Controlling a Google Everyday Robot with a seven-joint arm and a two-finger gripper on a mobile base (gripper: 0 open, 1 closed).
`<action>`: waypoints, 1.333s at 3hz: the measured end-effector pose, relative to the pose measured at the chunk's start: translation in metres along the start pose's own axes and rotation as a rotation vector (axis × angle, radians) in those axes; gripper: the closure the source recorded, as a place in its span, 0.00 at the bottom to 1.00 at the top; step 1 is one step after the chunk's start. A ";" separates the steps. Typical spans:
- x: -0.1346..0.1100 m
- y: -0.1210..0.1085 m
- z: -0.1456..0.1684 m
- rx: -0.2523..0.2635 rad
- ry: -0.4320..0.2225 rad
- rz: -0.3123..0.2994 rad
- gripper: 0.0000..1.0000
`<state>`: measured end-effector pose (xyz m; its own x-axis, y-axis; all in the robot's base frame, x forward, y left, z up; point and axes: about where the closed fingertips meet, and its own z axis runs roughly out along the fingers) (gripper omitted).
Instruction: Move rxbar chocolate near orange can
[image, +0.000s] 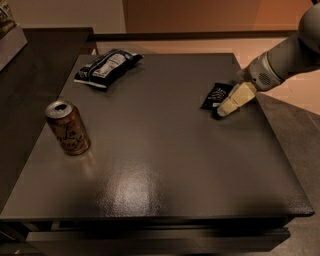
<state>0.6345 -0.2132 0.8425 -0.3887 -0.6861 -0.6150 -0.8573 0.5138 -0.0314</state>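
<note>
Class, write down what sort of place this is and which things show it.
Likely an indoor break room or lab: a dark table holds an orange can, a chip bag and an rxbar chocolate, with the gripper low beside the bar near the table's right edge.

Pale grey rounded arm (292, 52) with a smooth matte shell, thick tubular forearm, small patch of dotted vent holes near the wrist, blocky cream-yellow gripper (225, 109) at its end, set low over the right side of the dark table (150, 170)
</note>
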 end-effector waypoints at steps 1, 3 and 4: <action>-0.005 0.004 0.005 -0.013 -0.029 0.001 0.00; -0.007 0.013 0.013 -0.019 -0.040 -0.009 0.04; -0.007 0.016 0.015 -0.027 -0.043 -0.013 0.22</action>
<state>0.6284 -0.1922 0.8341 -0.3631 -0.6699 -0.6477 -0.8714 0.4902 -0.0185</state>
